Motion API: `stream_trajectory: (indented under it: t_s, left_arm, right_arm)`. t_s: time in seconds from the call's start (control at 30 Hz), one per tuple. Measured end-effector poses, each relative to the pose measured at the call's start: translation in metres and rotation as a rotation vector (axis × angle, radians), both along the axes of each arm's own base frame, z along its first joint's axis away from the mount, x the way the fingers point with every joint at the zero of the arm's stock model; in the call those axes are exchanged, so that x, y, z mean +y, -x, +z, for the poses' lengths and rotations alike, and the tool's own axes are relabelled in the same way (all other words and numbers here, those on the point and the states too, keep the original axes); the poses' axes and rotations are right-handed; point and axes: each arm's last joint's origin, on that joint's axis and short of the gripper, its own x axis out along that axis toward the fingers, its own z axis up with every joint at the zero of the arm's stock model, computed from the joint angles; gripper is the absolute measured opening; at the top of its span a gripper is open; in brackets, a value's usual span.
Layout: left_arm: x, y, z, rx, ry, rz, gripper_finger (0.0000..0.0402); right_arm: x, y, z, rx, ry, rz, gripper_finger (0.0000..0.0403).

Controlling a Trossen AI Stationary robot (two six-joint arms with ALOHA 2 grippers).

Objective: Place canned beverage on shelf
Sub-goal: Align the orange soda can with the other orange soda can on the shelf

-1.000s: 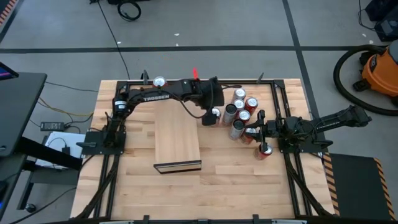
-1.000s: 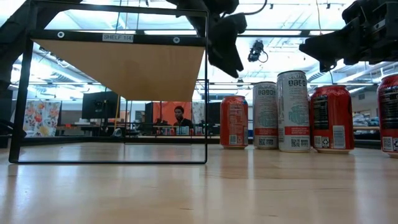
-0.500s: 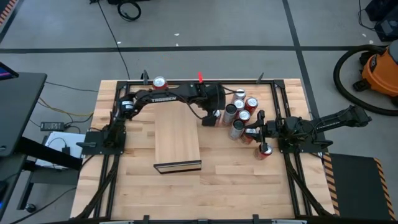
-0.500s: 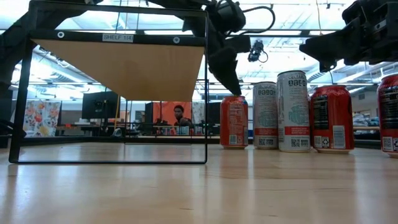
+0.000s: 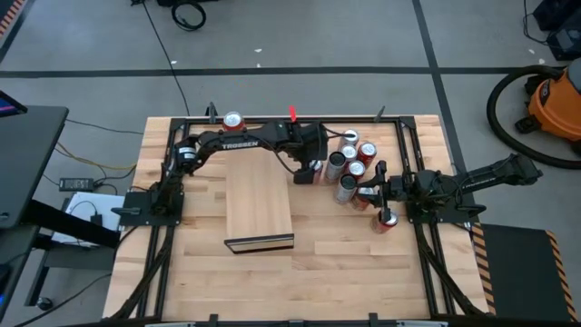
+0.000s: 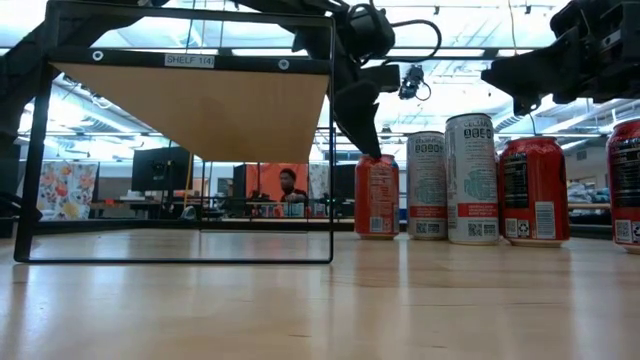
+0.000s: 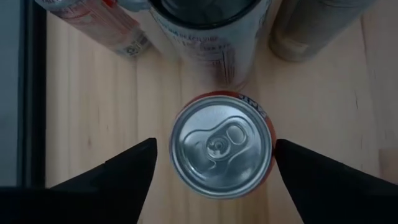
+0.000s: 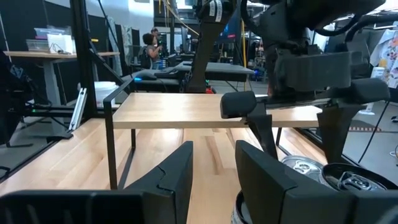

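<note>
Two left gripper fingers spread around round red can; pale wood shelf beside.

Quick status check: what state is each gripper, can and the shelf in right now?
left gripper: open, fingers straddling the red can, not closed on it
red can: upright on the table, unopened
other cans: upright, most clustered on the table
shelf: a red can on top, at the back
right gripper: fingers slightly apart, holding nothing, waiting beside the cans
</note>
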Motion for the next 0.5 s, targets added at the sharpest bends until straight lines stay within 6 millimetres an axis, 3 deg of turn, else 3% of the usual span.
stream_trajectory:
  t_s: [0.3,0.5]
  left_arm:
    - [0.0004,-0.0016,-0.0050,-0.004,0.054,0.092,0.0293]
    - [0.0000,-0.0017,-0.0044,-0.034,0.137,0.259,0.0289]
  right_arm:
    - [0.0000,0.0000,0.0000,0.000,0.000,0.000,0.0130]
    - [0.0000,0.0000,-0.0001,0.001,0.000,0.000,0.0130]
